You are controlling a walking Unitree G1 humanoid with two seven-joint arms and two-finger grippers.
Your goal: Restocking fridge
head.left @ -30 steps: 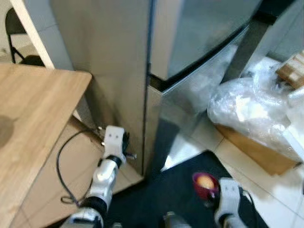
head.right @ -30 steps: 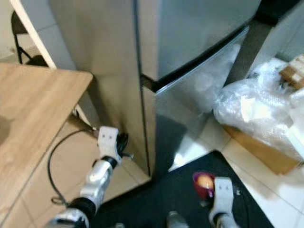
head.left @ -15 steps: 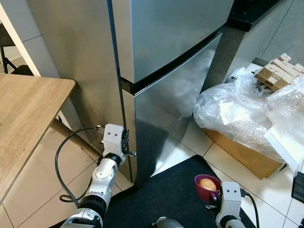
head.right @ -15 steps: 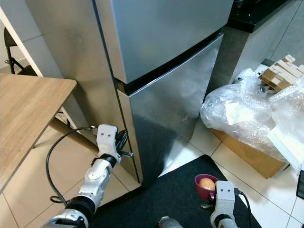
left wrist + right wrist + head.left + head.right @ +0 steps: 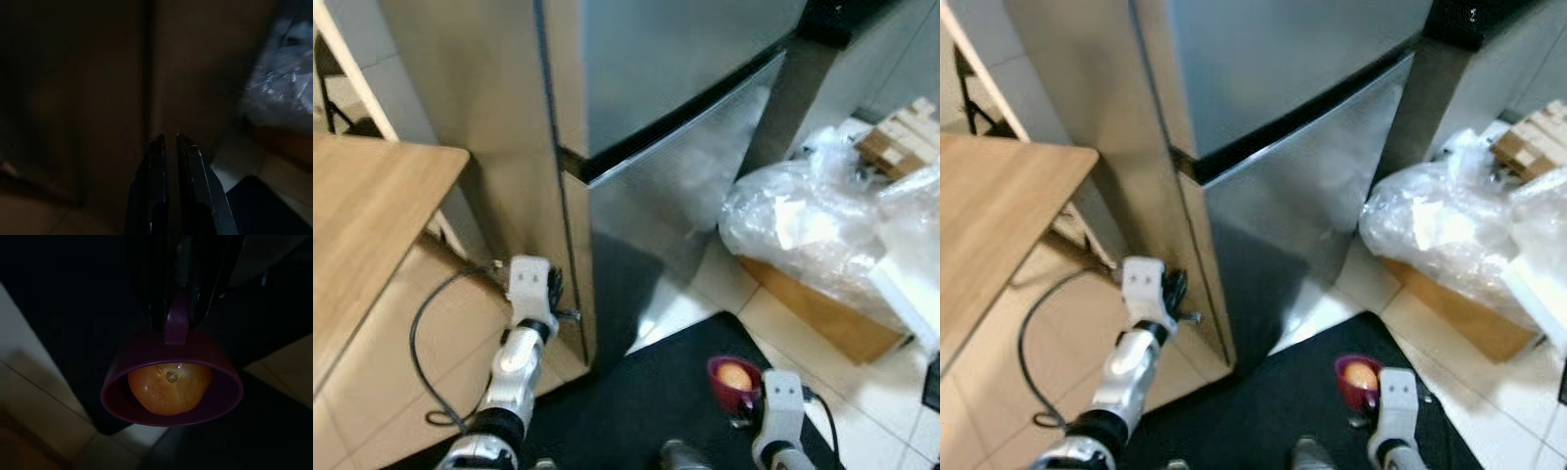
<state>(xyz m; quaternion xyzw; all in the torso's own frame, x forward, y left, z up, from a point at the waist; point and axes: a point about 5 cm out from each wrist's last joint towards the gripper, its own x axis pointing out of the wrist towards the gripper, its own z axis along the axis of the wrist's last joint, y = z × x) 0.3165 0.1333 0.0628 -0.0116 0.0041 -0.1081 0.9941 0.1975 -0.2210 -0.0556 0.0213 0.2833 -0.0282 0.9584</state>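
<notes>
A steel fridge (image 5: 675, 117) stands ahead with its upper and lower doors closed. My left gripper (image 5: 554, 295) hangs low beside the fridge's near left corner, close to its side wall; in the left wrist view its fingers (image 5: 188, 161) lie together, shut on nothing. Low on the right, my right gripper (image 5: 178, 308) is shut on the handle of a purple cup (image 5: 732, 378). A tomato (image 5: 170, 387) lies inside the cup, which hangs above the black mat (image 5: 636, 401).
A wooden table (image 5: 362, 225) is at the left, and a black cable (image 5: 419, 362) loops from my left gripper to its arm. At the right, a heap of plastic wrap (image 5: 813, 215) covers a cardboard box (image 5: 837, 328). Wooden blocks (image 5: 896, 142) lie behind it.
The whole picture has swung and is slightly blurred, so the camera moved. Both grippers have moved, and the cup with the tomato stays in the right gripper.
</notes>
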